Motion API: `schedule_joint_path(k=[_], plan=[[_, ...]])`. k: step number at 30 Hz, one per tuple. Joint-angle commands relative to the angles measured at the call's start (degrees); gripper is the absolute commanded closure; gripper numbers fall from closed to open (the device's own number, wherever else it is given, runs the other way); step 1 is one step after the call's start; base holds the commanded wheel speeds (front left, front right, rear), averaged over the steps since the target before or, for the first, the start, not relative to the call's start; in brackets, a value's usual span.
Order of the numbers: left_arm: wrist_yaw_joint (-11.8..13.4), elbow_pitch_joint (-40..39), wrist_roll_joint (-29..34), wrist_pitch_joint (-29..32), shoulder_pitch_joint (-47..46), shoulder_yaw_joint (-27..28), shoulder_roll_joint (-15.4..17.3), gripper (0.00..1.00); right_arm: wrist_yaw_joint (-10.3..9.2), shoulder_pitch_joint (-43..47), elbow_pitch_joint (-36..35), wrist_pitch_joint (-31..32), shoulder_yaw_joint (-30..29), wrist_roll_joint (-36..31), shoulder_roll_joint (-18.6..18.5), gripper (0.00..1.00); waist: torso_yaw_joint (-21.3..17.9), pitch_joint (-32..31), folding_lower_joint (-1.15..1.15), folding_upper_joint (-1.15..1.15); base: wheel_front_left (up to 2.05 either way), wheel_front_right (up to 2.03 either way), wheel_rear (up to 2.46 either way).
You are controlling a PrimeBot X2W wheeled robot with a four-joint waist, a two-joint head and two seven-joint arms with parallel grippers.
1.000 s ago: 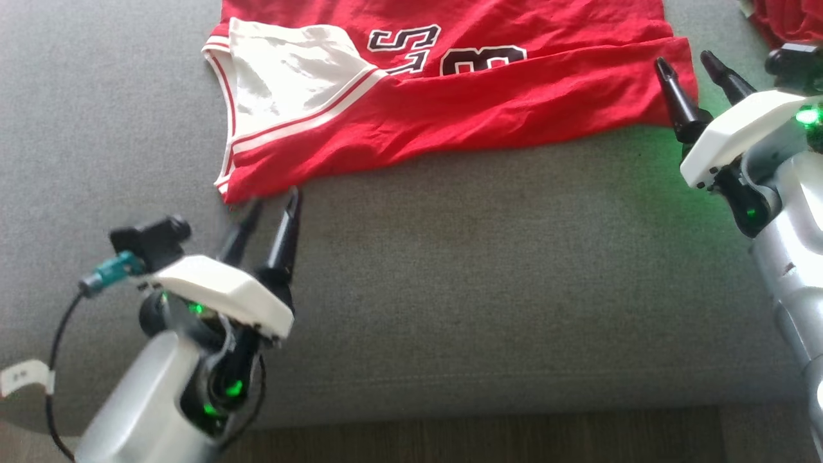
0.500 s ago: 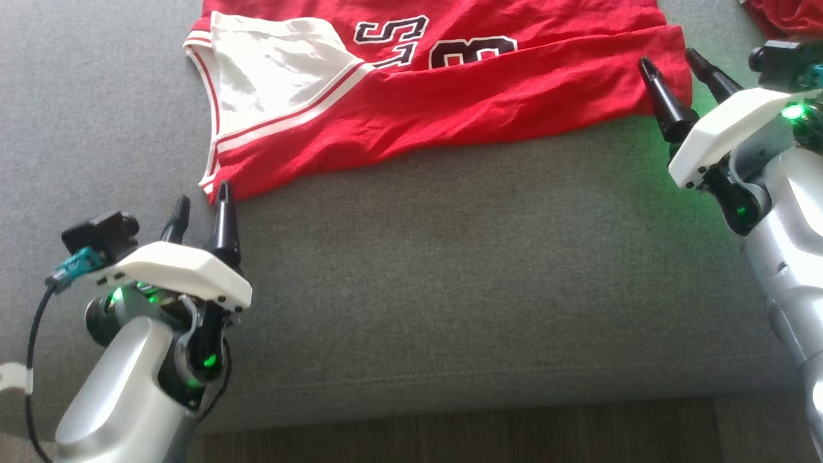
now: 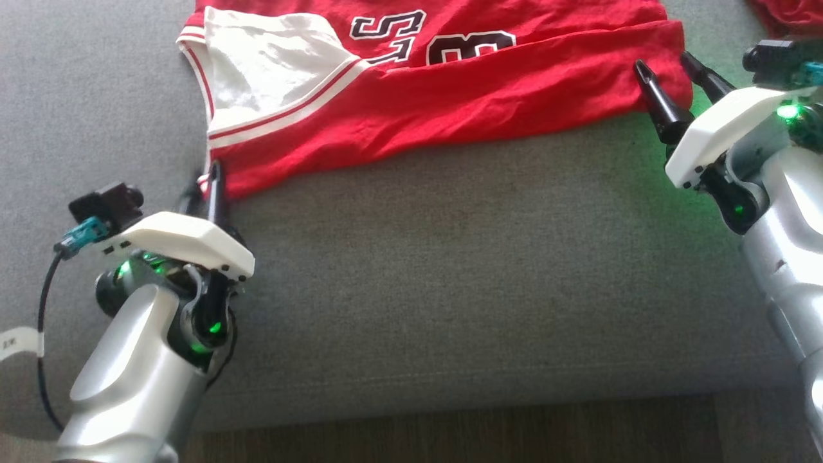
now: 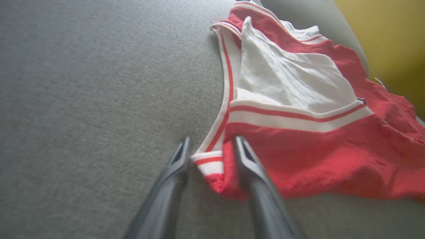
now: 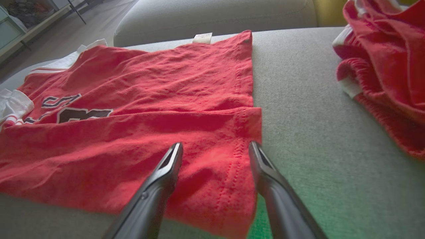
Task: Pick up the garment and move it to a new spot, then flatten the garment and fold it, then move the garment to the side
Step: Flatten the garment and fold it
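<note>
Now the left hand (image 4: 211, 142) sits astride the striped corner (image 4: 208, 162) of the garment (image 3: 450, 96), fingers part-way apart and nothing pinched yet. If they shut too shallow, I judge they could nip only the trim or the top layer, and the fold would spill open on the lift. Pressed too low, they may catch the grey cushion (image 3: 450, 289) instead. The right hand (image 5: 215, 146) hovers wide over the hem corner (image 5: 245, 132) at the other end. The garment lies spread and part-folded across the cushion's far half. An uneven lift would drag and wrinkle it. A red heap (image 5: 382, 66) nearby could snag.
</note>
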Motion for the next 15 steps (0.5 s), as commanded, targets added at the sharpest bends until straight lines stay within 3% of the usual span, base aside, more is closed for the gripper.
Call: schedule_joint_path(k=[1, 7, 15], plan=[[-0.65, -0.21, -0.36, 0.67, -0.72, 1.06, 0.54, 1.0, -0.02, -1.51, -0.87, 0.5, 0.63, 0.94, 0.67, 0.0, 0.14, -0.09, 0.0, 0.0, 0.0, 0.0, 0.0], [-2.23, -0.9, -0.46, -0.46, 0.04, 0.52, 0.3, 1.0, -0.02, -2.28, 4.72, 4.35, -1.53, 3.42, 2.92, 0.0, 1.01, -0.85, 0.0, 0.0, 0.0, 0.0, 0.0], [-2.64, -2.63, -0.27, -0.91, 0.21, -0.21, -0.09, 1.0, -0.02, -5.96, 18.32, 3.85, -4.64, -3.03, 2.53, 0.0, 3.05, -1.36, 0.0, 0.0, 0.0, 0.0, 0.0]])
